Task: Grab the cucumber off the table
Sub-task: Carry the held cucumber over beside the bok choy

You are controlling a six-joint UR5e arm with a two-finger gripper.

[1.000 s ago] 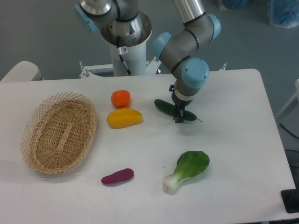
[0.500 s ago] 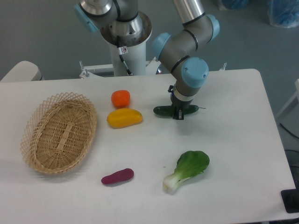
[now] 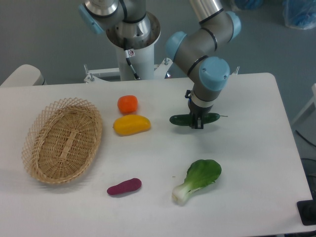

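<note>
Clearly the jaws clamp the cucumber (image 3: 183,119) above the table (image 3: 247,148); no writing is readable.

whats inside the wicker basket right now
Nothing shows inside the wicker basket: only its bare woven floor and walls. The near wall hides a thin strip of floor behind it. The cucumber is off to the side in the gripper.

Materials and finishes on the smooth, matt white table (image 3: 247,163).
Slim dark green cucumber (image 3: 210,118): glossy skin. Oval wicker basket (image 3: 37,148) near the left edge: rough woven straw. Grey arm (image 3: 197,42): satin metal with glossy light-blue plastic caps. Yellow fruit (image 3: 131,124): smooth, waxy.
</note>
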